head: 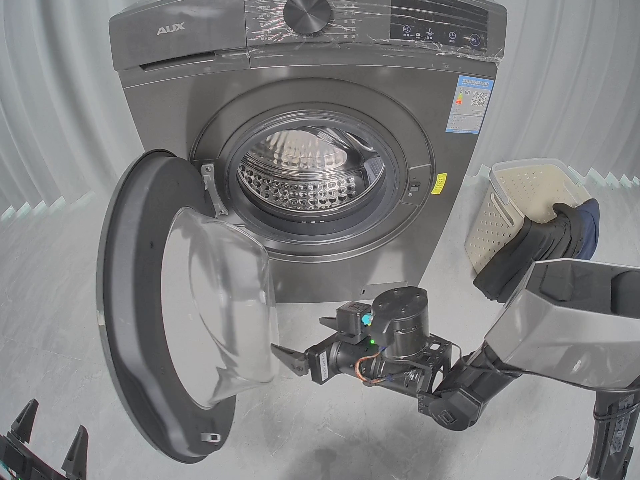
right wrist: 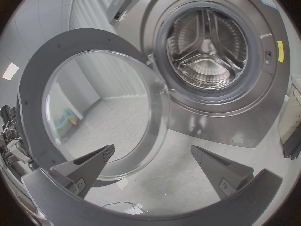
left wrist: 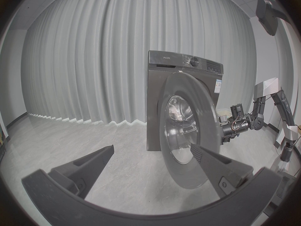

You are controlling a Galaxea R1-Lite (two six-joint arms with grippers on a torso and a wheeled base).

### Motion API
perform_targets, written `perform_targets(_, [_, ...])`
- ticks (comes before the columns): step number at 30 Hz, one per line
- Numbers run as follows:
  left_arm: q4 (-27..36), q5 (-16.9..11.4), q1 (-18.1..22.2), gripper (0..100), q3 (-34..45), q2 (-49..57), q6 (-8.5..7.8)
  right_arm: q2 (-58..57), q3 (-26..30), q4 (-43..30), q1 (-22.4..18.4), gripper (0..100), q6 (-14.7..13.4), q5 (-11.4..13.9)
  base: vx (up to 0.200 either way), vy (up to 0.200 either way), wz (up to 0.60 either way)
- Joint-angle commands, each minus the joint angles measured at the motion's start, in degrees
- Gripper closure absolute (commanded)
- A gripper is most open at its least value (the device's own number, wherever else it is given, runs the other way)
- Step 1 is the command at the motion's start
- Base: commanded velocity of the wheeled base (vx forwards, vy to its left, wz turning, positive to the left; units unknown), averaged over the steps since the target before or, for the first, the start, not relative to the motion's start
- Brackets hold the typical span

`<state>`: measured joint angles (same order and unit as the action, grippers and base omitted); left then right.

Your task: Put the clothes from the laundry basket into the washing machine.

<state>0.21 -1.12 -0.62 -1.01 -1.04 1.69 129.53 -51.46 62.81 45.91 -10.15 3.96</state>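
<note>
Dark clothes [head: 533, 251], a black piece with what looks like a navy one tucked behind it, spill out of the mouth of a cream, hole-patterned laundry basket [head: 517, 191]. The right arm hides their lower edge. The basket sits on the pale floor [head: 347, 435] just to the right of the washing machine [head: 333, 95], upright, with its opening facing up. The grey front-loading machine stands with its round door [head: 133, 268] swung open to the left, the bulging glass window facing outward. The shiny metal drum [head: 307, 175] inside holds no laundry. The right gripper [right wrist: 152, 150] hangs low in front of the machine, below the opening and near the bottom edge of the door. It points toward the door, fingers spread wide with nothing between them. The left gripper [head: 56, 420] sits low and well off to the left, apart from the door, its fingers also spread and holding nothing. A pleated grey curtain [head: 53, 101] hangs behind the machine.
</note>
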Motion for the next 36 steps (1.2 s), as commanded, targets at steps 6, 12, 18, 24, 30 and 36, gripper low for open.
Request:
perform_targets(6, [-0.03, -0.02, 0.01, 0, 0.84, 1.04, 0.06, 0.90, -5.50, -0.58, 0.94, 0, -0.48, -0.09, 0.000, 0.000, 0.00])
perform_targets(12, [-0.03, -0.02, 0.01, 0, 0.84, 1.04, 0.06, 2.49, -9.72, -5.24, -0.65, 0, -0.57, -0.01, 0.000, 0.000, 0.00])
perform_targets(18, [-0.03, -0.02, 0.01, 0, 0.84, 1.04, 0.06, 7.06, -15.16, -7.87, 0.23, 0, -0.57, -0.45, 0.000, 0.000, 0.00])
perform_targets(24, [-0.03, -0.02, 0.01, 0, 0.84, 0.95, 0.06, 10.48, -20.70, -9.81, 1.99, 0, -0.74, -1.76, 0.000, 0.000, 0.00])
perform_targets(30, [-0.03, -0.02, 0.01, 0, 0.92, 0.95, 0.06, 14.00, -26.33, -9.72, 4.01, 0, -1.53, -2.64, 0.000, 0.000, 0.00])
perform_targets(36, [-0.03, -0.02, 0.01, 0, 0.84, 0.95, 0.24, 13.74, -28.52, -9.28, 4.19, 0, -3.82, -4.75, 0.000, 0.000, 0.00])
